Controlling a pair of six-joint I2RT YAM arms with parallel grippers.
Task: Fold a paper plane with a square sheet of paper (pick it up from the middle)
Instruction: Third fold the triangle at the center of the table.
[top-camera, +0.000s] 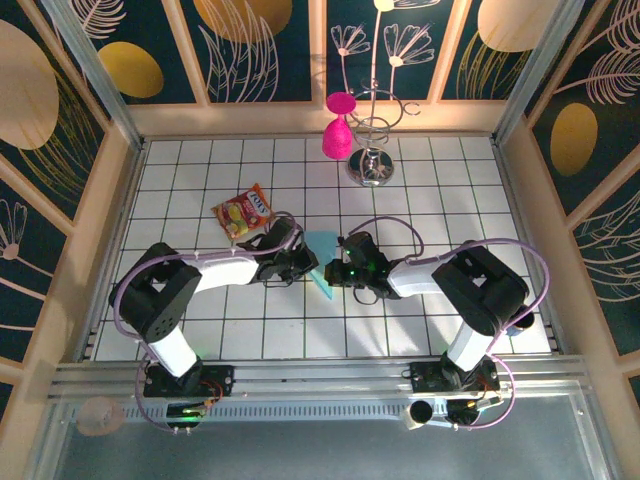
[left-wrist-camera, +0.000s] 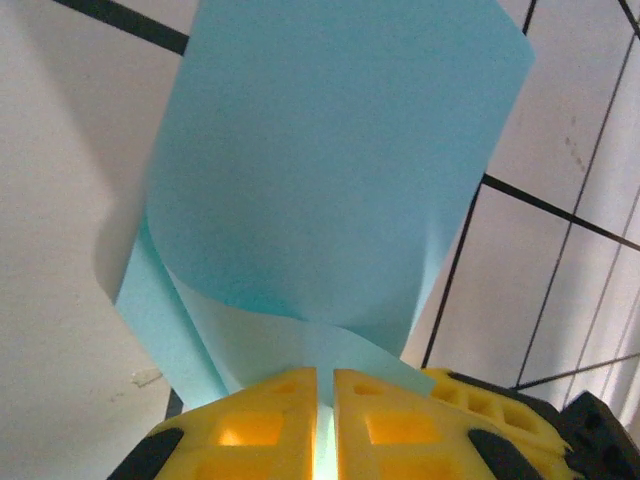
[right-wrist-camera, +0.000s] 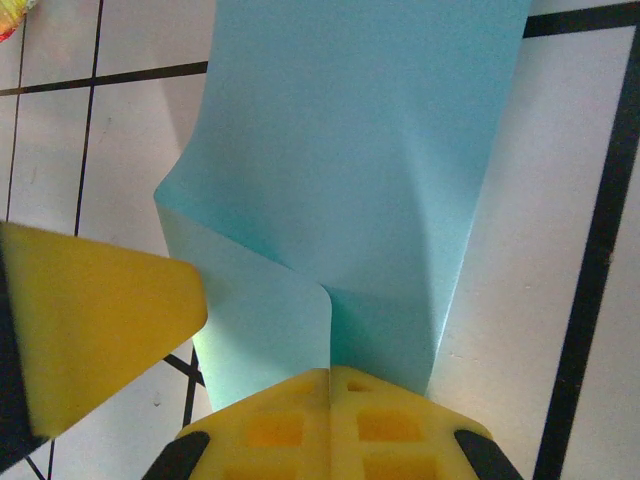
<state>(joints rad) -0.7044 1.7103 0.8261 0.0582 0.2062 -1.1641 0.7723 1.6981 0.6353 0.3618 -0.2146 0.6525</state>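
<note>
The thin light-blue sheet of paper (top-camera: 321, 246) is hanging just above the middle of the white tiled table (top-camera: 450, 190), bowing and curling between two grips. The left gripper (left-wrist-camera: 325, 385) is pinching one edge, its yellow jaws together on the paper. The right gripper (right-wrist-camera: 328, 378) is clamping another edge likewise. Pulling apart is risking a tear. Pushing together is risking a stray buckle, or the sheet slipping free. The pinched margins are hiding inside the jaws, and the curl is obscuring any crease. The red-and-yellow snack packet (top-camera: 245, 212) is lying well apart.
</note>
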